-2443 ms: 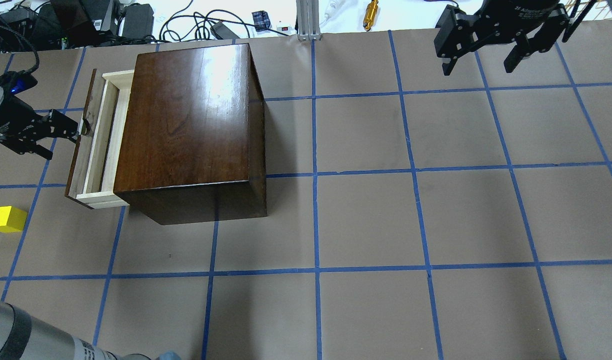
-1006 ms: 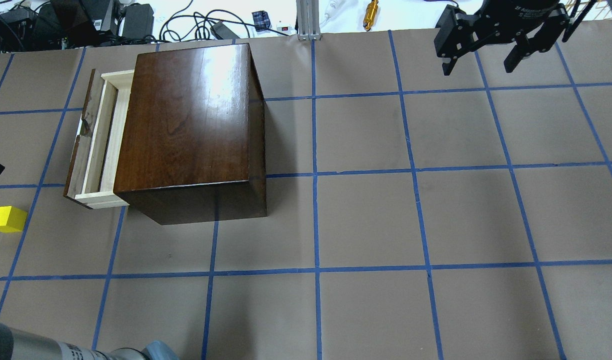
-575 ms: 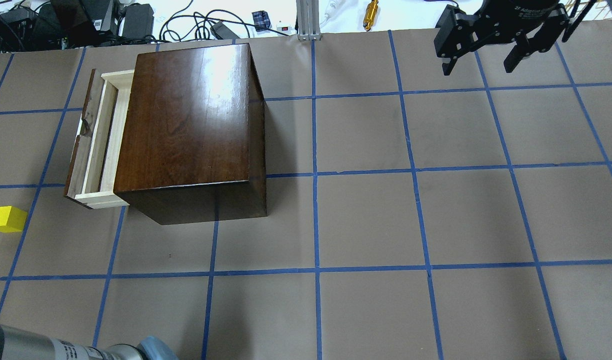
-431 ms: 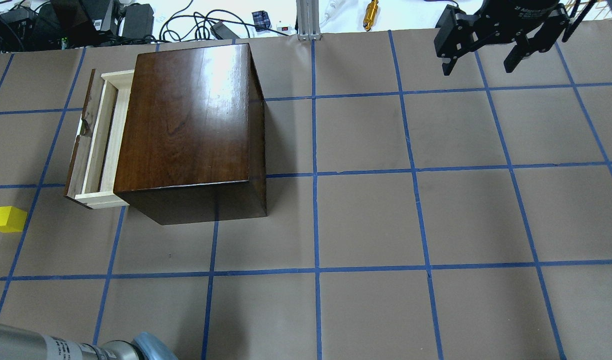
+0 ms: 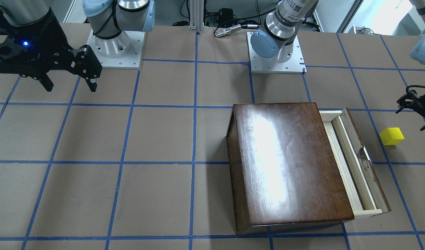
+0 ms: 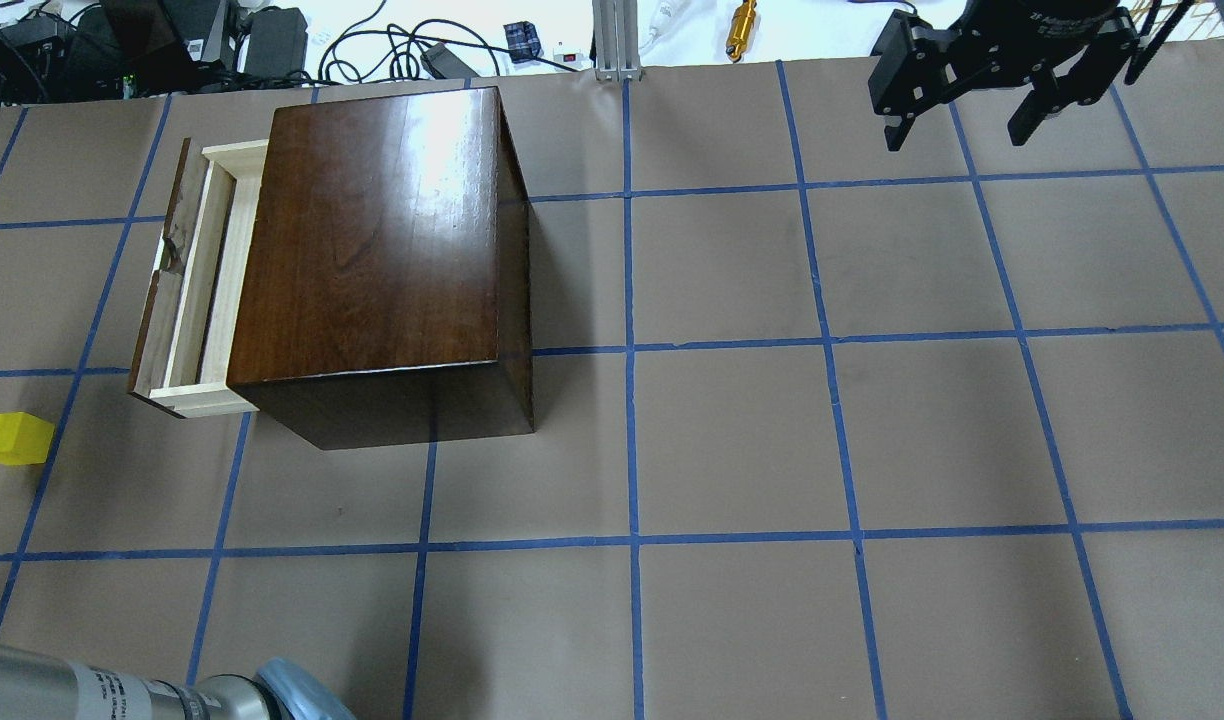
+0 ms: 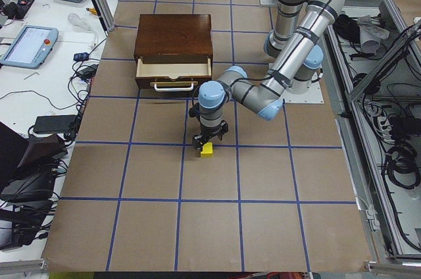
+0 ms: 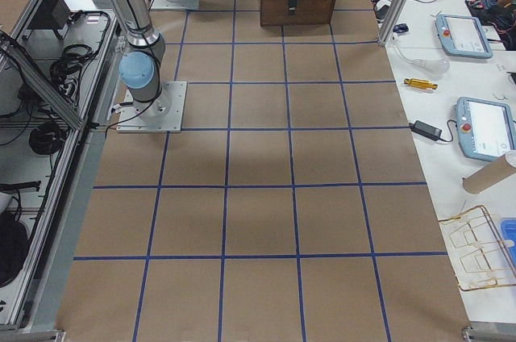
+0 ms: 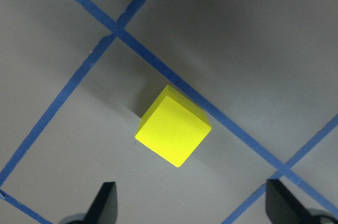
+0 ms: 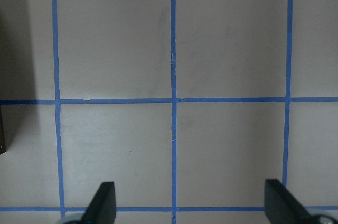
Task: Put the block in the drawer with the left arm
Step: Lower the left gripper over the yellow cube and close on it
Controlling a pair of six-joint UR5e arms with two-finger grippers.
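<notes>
One yellow block (image 6: 12,440) sits on the bench (image 6: 732,440) beside a blue tape line (image 9: 79,76), just off the near corner of the drawer's front and apart from it. The single drawer (image 6: 197,290) stands partly pulled out of the one dark wooden cabinet (image 6: 372,240); what shows of its inside holds nothing. Of the two pincers, the left pincer (image 9: 191,205) hangs over the block, fingers spread wide, holding nothing. The right pincer (image 6: 957,135) is also spread and empty, well apart at the bench's far corner.
</notes>
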